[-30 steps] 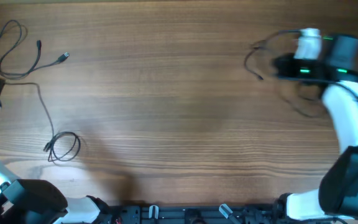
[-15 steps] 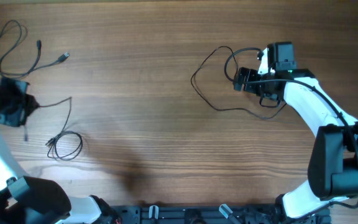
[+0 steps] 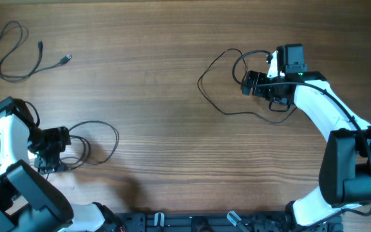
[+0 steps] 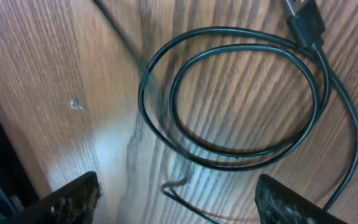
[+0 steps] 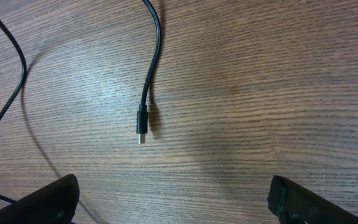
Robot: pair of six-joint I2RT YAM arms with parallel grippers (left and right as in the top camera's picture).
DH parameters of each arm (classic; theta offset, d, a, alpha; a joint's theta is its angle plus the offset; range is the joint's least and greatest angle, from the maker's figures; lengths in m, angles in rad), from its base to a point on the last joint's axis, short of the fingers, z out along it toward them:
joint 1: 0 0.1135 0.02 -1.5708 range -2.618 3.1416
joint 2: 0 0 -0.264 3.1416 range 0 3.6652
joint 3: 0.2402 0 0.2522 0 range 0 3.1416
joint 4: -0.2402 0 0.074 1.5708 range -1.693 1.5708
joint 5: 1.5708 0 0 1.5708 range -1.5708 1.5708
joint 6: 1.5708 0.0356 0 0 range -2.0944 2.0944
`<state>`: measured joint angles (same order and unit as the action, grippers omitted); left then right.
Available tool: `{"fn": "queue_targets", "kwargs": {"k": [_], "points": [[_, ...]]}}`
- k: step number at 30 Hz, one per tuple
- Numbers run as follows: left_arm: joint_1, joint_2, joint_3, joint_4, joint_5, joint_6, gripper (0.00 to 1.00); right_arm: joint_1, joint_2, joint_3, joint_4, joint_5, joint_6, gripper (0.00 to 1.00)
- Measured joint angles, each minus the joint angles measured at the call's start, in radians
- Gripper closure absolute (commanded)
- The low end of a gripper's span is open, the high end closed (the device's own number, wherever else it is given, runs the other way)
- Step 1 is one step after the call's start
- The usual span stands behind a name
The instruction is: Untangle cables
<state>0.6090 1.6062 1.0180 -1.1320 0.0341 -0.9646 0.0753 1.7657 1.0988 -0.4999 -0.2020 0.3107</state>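
Three thin black cables lie apart on the wooden table. One cable point(image 3: 13, 53) curls at the far left corner, away from both arms. A second cable point(image 3: 98, 138) loops beside my left gripper point(image 3: 50, 153); in the left wrist view its coil point(image 4: 241, 99) and plug point(image 4: 303, 18) lie ahead of the open left gripper point(image 4: 176, 208), with a bent strand on the wood between the fingers. A third cable point(image 3: 218, 87) sprawls left of my right gripper point(image 3: 253, 84). The right gripper point(image 5: 176, 202) is open over bare wood, with a plug end point(image 5: 142, 127) ahead of it.
The table's near edge point(image 3: 192, 216) carries black mounts and the arm bases. The right arm's white link point(image 3: 321, 109) stretches over the right side of the table. The left arm point(image 3: 5, 129) bends along the left edge.
The left arm swung toward the near edge and to the right, dragging its cable into wide loops, and its jaws opened. The right arm came left with its cable and let go, then stayed still.
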Motion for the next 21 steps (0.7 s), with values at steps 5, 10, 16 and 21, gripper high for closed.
{"fn": "queue_targets", "kwargs": {"k": [5,10,16,21], "points": [[0.0,-0.001,-0.031,0.011,-0.072,0.034,0.22,0.0,0.0,0.0,-0.011,0.0,0.0,0.0],[0.0,-0.003,-0.199,0.227,-0.1,0.042,0.6,0.0,0.0,0.0,-0.016,0.0,0.0,0.0],[0.0,-0.025,-0.264,0.462,-0.196,0.042,0.96,0.0,0.0,0.0,-0.024,0.0,0.0,0.0],[0.042,-0.024,-0.284,0.633,-0.254,0.042,0.96,0.0,0.0,0.0,-0.055,0.0,0.0,0.0]]}}
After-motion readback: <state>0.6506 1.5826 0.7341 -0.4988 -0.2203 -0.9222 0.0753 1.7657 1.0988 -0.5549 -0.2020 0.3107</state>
